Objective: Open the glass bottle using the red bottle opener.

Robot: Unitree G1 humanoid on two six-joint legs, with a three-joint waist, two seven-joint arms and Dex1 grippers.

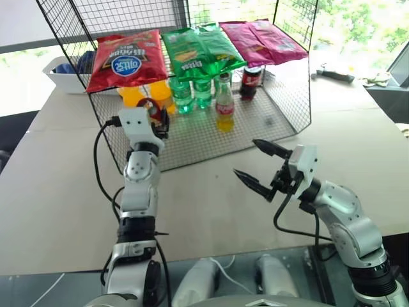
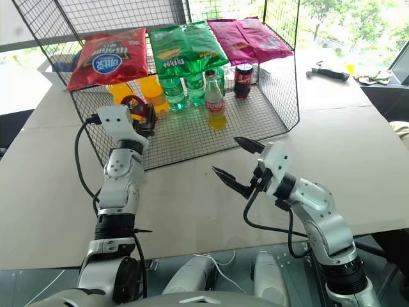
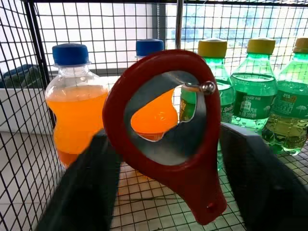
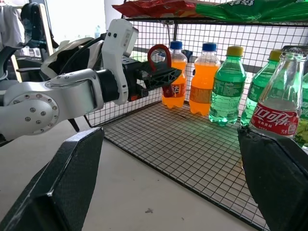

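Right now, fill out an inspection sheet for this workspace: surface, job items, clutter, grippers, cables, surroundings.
Surface: brown table carrying a wire rack.
Job items: glass bottle upright on the rack floor, cap on; red bottle opener between the left gripper's fingers, ring upward.
Clutter: orange soda bottles, green bottles and a dark cola bottle on the rack floor; snack bags on its top.
Grippers: left gripper closing on the opener, at the rack's front edge by the orange bottles; right gripper open, above the table in front of the rack.
Cables: black cable looping beside the left arm.
Surroundings: white bin behind the rack; windows beyond.
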